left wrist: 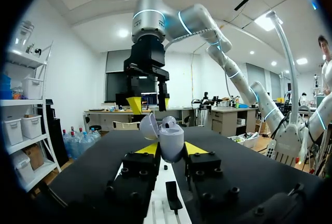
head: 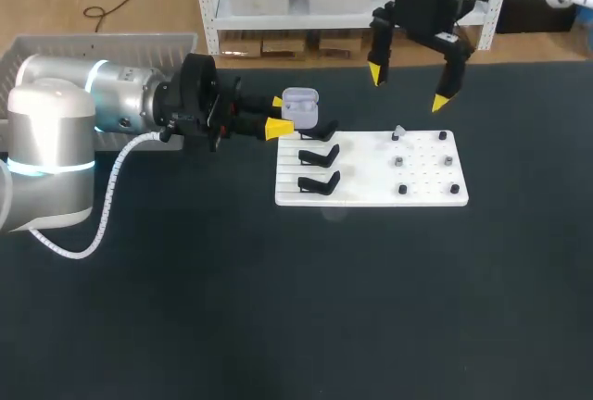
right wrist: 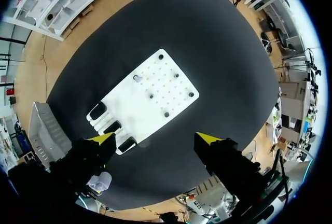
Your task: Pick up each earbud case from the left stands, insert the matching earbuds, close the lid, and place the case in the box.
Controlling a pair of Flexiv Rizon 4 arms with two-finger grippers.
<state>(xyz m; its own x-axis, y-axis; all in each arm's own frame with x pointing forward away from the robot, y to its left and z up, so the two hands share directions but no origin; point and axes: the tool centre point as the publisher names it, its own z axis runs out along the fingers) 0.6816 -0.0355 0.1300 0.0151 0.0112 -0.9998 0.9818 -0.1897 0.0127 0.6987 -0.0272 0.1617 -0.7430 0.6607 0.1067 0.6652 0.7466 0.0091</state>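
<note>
Gripping a pale earbud case from two sides, the left claw has its yellow tips pressed against the case's lower half, and the lid stands open. The case is held in the air near the far left corner of a white board, higher than the farthest of three black stands. On the board's right part stand small black pegs, and a pale earbud rests near the far edge. The right claw hangs above the table beyond the board, spread wide and holding nothing. A grey box sits at the far left, behind the left arm.
</note>
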